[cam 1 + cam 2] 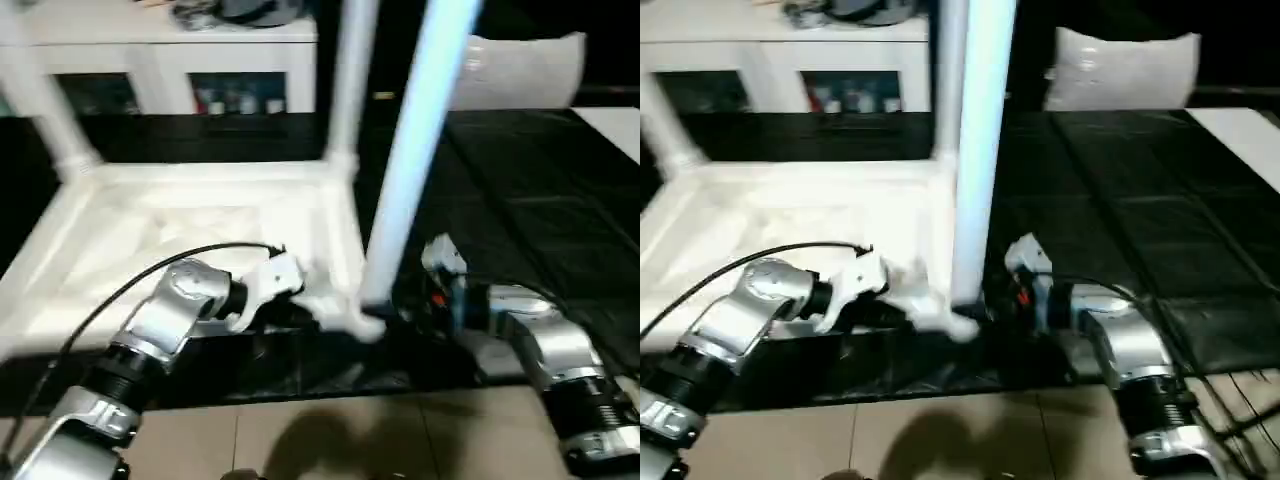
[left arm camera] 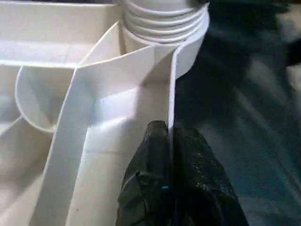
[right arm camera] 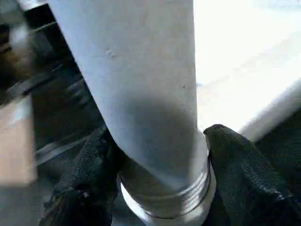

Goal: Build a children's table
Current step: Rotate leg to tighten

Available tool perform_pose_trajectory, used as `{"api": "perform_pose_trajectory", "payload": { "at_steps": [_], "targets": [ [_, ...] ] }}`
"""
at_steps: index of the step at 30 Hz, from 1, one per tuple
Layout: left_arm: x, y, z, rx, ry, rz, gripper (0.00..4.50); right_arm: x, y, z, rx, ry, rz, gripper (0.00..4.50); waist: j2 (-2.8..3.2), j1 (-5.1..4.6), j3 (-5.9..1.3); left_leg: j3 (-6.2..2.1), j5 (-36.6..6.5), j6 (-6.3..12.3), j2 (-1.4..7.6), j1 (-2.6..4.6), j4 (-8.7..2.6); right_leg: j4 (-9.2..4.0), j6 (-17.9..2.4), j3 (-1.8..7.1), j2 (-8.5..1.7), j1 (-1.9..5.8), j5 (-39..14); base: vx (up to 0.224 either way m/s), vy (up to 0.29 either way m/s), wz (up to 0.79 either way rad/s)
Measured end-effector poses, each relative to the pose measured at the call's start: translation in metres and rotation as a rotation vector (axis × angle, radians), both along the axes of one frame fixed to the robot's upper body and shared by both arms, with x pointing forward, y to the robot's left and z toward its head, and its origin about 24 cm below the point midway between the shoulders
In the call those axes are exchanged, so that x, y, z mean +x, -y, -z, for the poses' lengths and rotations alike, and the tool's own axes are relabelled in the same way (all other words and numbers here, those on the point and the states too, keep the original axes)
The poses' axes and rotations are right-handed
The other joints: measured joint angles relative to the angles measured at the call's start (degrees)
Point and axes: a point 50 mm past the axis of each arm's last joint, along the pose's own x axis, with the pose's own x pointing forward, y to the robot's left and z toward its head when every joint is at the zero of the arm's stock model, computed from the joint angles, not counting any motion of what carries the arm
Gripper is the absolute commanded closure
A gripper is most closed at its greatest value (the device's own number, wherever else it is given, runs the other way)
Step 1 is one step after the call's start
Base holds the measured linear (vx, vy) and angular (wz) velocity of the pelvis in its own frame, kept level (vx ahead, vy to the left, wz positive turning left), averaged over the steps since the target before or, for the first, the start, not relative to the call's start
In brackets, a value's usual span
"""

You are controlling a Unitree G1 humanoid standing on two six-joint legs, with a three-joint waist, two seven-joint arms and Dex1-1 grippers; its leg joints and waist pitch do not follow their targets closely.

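Observation:
The white tabletop (image 1: 200,190) lies upside down, ribbed side up, on a black mat. Two white legs stand in its far corners, one on the left (image 1: 40,100) and one on the right (image 1: 350,70). A third leg (image 1: 420,140) stands nearly upright at the near right corner socket (image 1: 365,322), its threaded end (image 2: 164,19) at the socket's mouth. My right gripper (image 3: 164,179) has a black finger (image 3: 244,174) on each side of this leg, just above the thread, pressed against the tube. My left gripper (image 2: 169,136) is shut on the thin rim wall (image 2: 171,94) beside that socket.
A white cabinet with glass doors (image 1: 160,60) stands behind the tabletop. A pale curved panel, like a chair back, stands at the back right edge of the black mat (image 1: 520,220). Tiled floor (image 1: 330,440) runs along the near edge. A black cable (image 1: 130,280) loops over my left forearm.

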Motion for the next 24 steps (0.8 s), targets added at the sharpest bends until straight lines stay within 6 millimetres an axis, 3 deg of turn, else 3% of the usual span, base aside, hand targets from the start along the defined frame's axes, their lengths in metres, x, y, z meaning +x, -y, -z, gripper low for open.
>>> {"api": "perform_pose_trajectory", "payload": {
  "at_steps": [3,6,10,13,20,24],
  "targets": [
    [0.004,0.011,0.001,-0.027,0.02,-0.115,4.5,0.011,-0.005,0.0,0.009,0.009,0.152,1.98,0.0,-0.86,0.0,0.03,-0.03,0.05,-0.04,-0.18,-0.06,-0.02,0.03,-0.02,-0.07,-0.16,0.0,0.0,0.0,0.0],
    [0.011,0.027,0.002,-0.048,0.054,-0.25,4.5,0.025,-0.015,-0.001,0.013,0.019,0.346,1.98,0.02,-1.01,-0.01,0.19,-0.05,0.07,-0.03,-0.37,-0.13,-0.03,0.09,-0.05,-0.07,-0.33,-0.03,0.0,0.0,0.0],
    [0.016,0.039,0.001,-0.04,0.084,-0.311,4.5,0.03,-0.02,-0.001,0.007,0.031,0.469,1.98,0.07,-0.72,-0.04,0.34,-0.09,0.12,-0.04,-0.4,-0.27,-0.04,0.22,-0.05,-0.11,-0.36,-0.13,0.0,0.0,0.0],
    [0.017,0.041,0.0,-0.037,0.09,-0.309,4.5,0.03,-0.018,0.0,0.018,0.043,0.48,1.28,0.07,-0.54,-0.03,0.37,-0.11,0.17,-0.06,-0.46,-0.25,-0.05,0.21,-0.06,-0.17,-0.42,-0.13,0.0,0.0,0.0],
    [0.016,0.036,-0.001,0.005,0.15,-0.212,4.5,0.023,0.0,-0.001,-0.017,0.087,0.355,0.67,0.08,-0.37,-0.02,0.39,-0.16,0.29,-0.08,-0.71,-0.17,-0.06,0.0,-0.11,-0.25,-0.51,0.0,0.0,0.0,0.0],
    [0.017,0.022,-0.001,0.027,0.168,-0.165,4.5,0.016,0.012,-0.009,-0.051,0.143,0.196,0.3,0.06,-0.36,-0.01,0.4,-0.16,0.29,-0.02,-0.7,-0.11,-0.03,0.01,-0.16,-0.22,-0.51,0.0,0.0,0.0,0.0]
  ]
}}
